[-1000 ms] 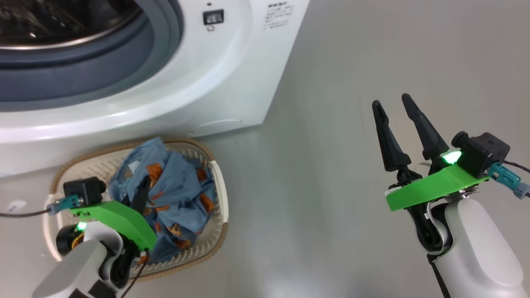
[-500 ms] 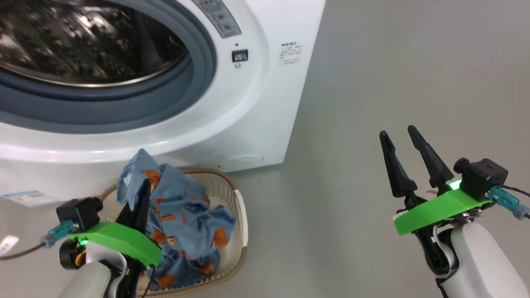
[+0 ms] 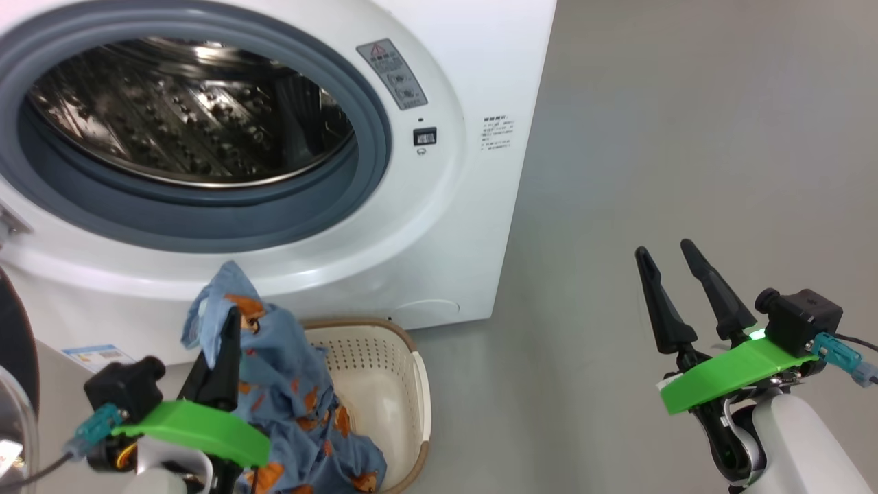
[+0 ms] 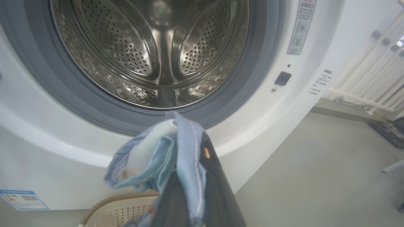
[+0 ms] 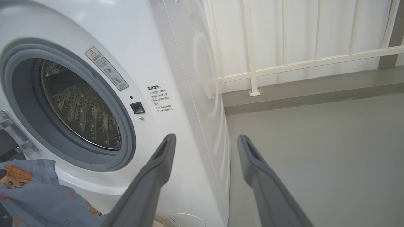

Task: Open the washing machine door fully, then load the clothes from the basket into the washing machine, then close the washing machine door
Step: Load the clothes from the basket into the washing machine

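Since a second ago my left pincer (image 3: 230, 322) has come up with the clothes (image 3: 295, 391). Then the bundle lay filling the basket (image 3: 411, 357); now it hangs from my fingers, and the basket's pale perforated inside shows bare just to the right of the cloth. My head has also tipped up, so the whole mouth of the washing machine (image 3: 453, 226) has come into sight. That is the camera's shift, not the machine's. My left pincer is clamped shut on a fold of the light-blue fabric. A tuft stands up past my fingertips and the rest trails down below my wrist, orange figures showing. I cannot tell whether its lower end is clear of the basket, which sits beneath the pincer and slightly to its right, against the foot of the machine. Straight ahead of the pincer and above it gapes the steel drum (image 4: 157, 47), ringed by the grey-blue gasket (image 3: 206, 219). The door (image 3: 15, 343) stands swung open far to the pincer's left, with only its dark rim and a curve of clear glass in view. A small blue label (image 3: 96, 357) sits on the machine's front, low and to the pincer's left. My right pincer (image 3: 664, 250) hangs well apart on the other side, over bare grey floor (image 3: 686, 137) beyond the machine's corner. Its two fingers are spread wide with nothing between them.
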Robot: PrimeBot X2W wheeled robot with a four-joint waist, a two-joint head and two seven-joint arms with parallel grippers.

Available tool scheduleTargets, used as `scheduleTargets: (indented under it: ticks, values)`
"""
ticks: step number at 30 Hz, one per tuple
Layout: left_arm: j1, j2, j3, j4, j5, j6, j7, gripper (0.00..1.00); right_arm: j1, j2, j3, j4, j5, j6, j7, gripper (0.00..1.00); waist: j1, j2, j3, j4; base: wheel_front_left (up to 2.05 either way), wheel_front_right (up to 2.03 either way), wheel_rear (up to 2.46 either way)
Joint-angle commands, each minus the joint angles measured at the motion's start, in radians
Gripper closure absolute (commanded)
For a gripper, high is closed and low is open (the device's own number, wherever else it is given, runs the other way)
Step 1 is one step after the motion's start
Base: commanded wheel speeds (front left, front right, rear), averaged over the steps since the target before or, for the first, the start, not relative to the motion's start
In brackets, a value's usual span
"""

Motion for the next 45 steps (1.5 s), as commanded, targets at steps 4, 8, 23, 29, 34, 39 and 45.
scheduleTargets:
  ticks: [4, 8, 23, 29, 34, 39, 45]
  values:
    - [0.037, 0.042, 0.054, -0.075, 0.046, 0.05, -0.01, 1.0, 0.028, -0.009, 0.013, -0.025, 0.003, 0.002, -0.005, 0.0, 0.0, 0.0, -0.043, -0.002, 0.0, 0.0, 0.0]
    - [0.061, 0.059, 0.057, -0.128, 0.086, 0.1, -0.009, 1.0, 0.039, -0.012, 0.007, -0.028, 0.002, 0.002, -0.005, 0.0, 0.0, 0.0, -0.052, -0.002, 0.0, 0.0, 0.0]
    - [0.104, 0.081, 0.045, -0.232, 0.146, 0.173, 0.0, 1.0, 0.048, -0.026, 0.0, -0.035, -0.018, 0.002, -0.005, 0.0, 0.0, 0.0, -0.076, 0.004, 0.0, 0.0, 0.0]
    - [0.107, 0.075, 0.044, -0.243, 0.141, 0.176, -0.001, 1.0, 0.049, -0.03, 0.003, -0.034, -0.019, 0.002, -0.005, 0.0, 0.0, 0.0, -0.078, 0.004, 0.0, 0.0, 0.0]
    - [0.088, 0.076, 0.044, -0.242, 0.143, 0.174, -0.002, 1.0, 0.046, -0.033, 0.004, -0.035, -0.02, 0.002, -0.005, 0.0, 0.0, 0.0, -0.07, 0.005, 0.0, 0.0, 0.0]
    - [0.014, 0.091, 0.046, -0.23, 0.158, 0.164, -0.003, 1.0, 0.041, -0.035, 0.007, -0.037, -0.019, 0.002, -0.005, 0.0, 0.0, 0.0, -0.055, 0.007, 0.0, 0.0, 0.0]
    - [-0.112, 0.105, 0.05, -0.194, 0.173, 0.151, 0.002, 1.0, 0.031, -0.037, 0.014, -0.045, -0.019, 0.002, -0.005, 0.0, 0.0, 0.0, -0.014, -0.003, 0.0, 0.0, 0.0]
